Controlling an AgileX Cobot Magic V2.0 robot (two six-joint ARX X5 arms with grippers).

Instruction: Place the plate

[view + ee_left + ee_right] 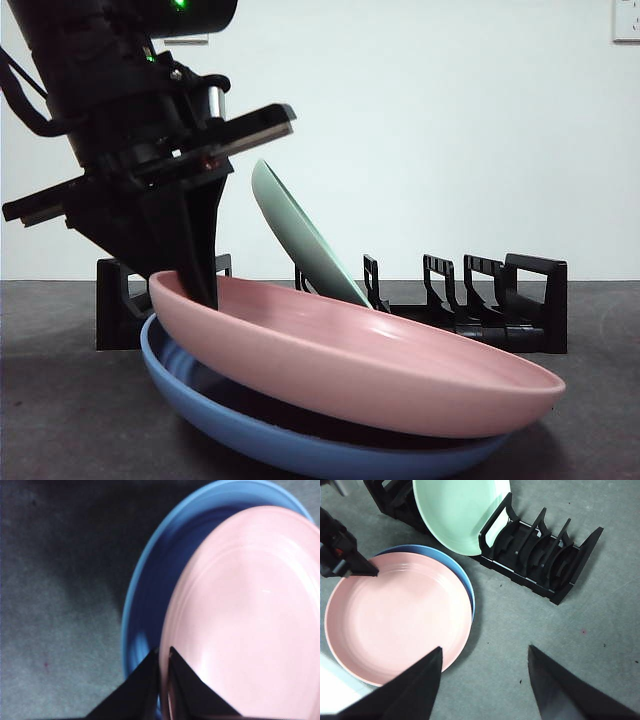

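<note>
Nearest the front camera is the blue plate, lying tilted on the grey surface. The pink plate sits on top of the blue plate, and it is tilted: the edge by the left pincer is lifted up, and the far edge rests down on the blue plate's rim. The left pincer is shut tight on the pink plate's rim, with one black jaw on the inside and one on the outside of the edge. In the front view this arm comes down big and dark from the top corner, right over the lifted edge of the pink plate. Around the blue plate the surface is bare on the side by the left pincer. Behind the pink plate stands the black rack, a long row of upright posts with slots between them. The green plate stands in the rack, leaning back, in a slot near the rack's middle, just behind the pink plate. Past the green plate, toward the rack's end, several slots show nothing in them, so there is room there. The right pincer hangs high over the surface beside the pink plate, well apart from the rack. Its two jaws are spread wide and hold nothing, and bare grey surface lies under it.
</note>
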